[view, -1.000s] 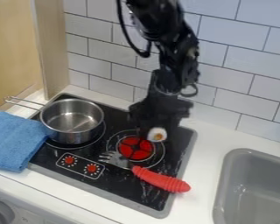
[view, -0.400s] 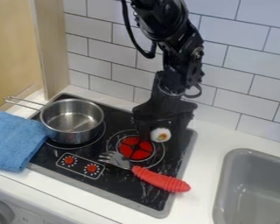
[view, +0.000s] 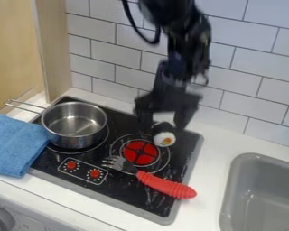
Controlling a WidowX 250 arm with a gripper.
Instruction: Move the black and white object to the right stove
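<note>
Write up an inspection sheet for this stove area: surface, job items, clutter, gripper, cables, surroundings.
Surface: black cooktop with pale marks near its front right.
Job items: black and white object at the upper right edge of the right burner, off its red centre.
Clutter: fork with red handle, tines over the burner's lower left rings; steel pot on the left burner; blue towel against the cooktop's left side.
Gripper: open, fingers either side of the object.
Cables: black cable looping beside the arm.
Surroundings: tiled wall, wooden panel, grey sink.
</note>
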